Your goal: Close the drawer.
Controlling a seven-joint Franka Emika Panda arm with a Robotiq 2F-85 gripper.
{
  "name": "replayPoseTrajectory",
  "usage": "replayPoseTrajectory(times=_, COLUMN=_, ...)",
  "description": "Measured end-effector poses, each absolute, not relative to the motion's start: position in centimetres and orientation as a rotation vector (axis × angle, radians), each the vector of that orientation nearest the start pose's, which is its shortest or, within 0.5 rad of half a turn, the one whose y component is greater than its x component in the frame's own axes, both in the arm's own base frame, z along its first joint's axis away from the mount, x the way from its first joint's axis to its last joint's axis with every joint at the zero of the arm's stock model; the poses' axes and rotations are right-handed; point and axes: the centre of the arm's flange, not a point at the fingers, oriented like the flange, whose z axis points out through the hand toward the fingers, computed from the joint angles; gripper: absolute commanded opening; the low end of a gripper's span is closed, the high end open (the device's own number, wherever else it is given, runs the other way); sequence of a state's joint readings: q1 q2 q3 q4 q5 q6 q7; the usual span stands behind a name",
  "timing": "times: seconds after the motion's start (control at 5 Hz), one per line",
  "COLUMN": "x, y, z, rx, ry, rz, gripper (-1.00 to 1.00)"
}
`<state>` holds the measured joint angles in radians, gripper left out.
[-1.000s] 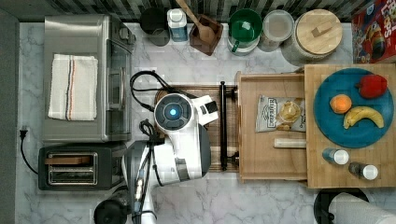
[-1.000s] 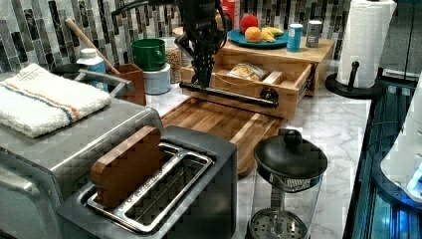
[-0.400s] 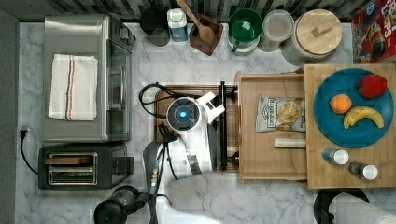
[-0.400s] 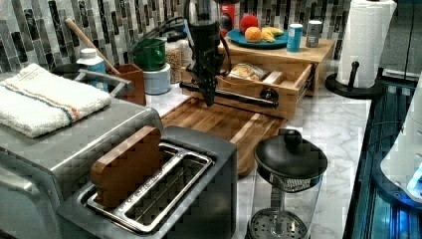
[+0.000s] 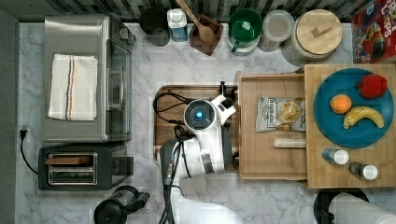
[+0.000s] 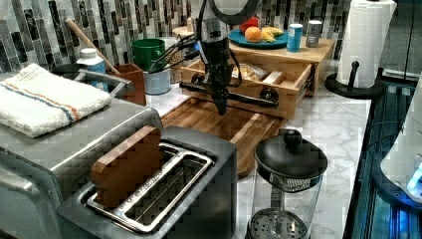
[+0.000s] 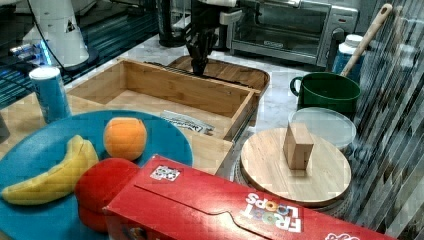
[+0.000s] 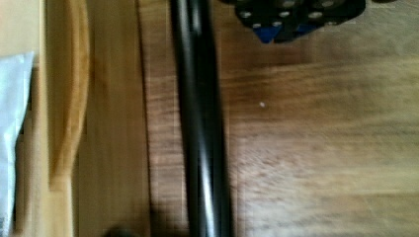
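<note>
The light-wood drawer [image 5: 271, 158] stands pulled out from under the top slab, towards the top view's left. A chip bag [image 5: 280, 113] and a wooden stick [image 5: 289, 143] lie in it. Its black handle bar [image 6: 234, 94] runs along the front panel [image 8: 113, 123]. My gripper [image 6: 220, 107] points straight down over the dark tray [image 5: 173, 93], just in front of the handle [image 8: 200, 123] and apart from it. The fingers look shut with nothing between them. In the right view, the gripper [image 7: 198, 67] hangs just beyond the drawer's [image 7: 185, 92] front wall.
The top slab [image 5: 327, 168] bears a blue plate [image 5: 327, 126] with fruit and two shakers. A toaster oven [image 5: 84, 74], toaster [image 5: 79, 165] and French press [image 6: 288, 184] stand around the tray. Jars and a green cup [image 5: 245, 25] line the back wall.
My arm has moved to the top view's right, across the dark tray towards the drawer. The gripper now hangs close to the handle bar. The drawer has not moved.
</note>
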<state>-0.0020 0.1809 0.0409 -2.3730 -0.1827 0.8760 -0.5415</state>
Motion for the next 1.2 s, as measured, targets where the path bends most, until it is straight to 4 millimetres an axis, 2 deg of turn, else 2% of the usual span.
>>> replayPoseTrajectory(times=0.2, x=49.2, y=0.6, z=23.9, rx=-3.255, ry=0.078, rz=0.151, gripper=-1.0)
replayPoseTrajectory(times=0.6, x=49.9, y=-1.1, z=24.1, rx=-3.241, ry=-0.114, rz=0.066, gripper=-1.0)
replayPoseTrajectory(times=1.0, x=49.9, y=-5.3, z=24.0, rx=-3.247, ry=-0.169, rz=0.081, gripper=-1.0)
replayPoseTrajectory(times=1.2, x=49.8, y=-8.3, z=24.3, rx=-3.266, ry=-0.144, rz=0.079, gripper=-1.0)
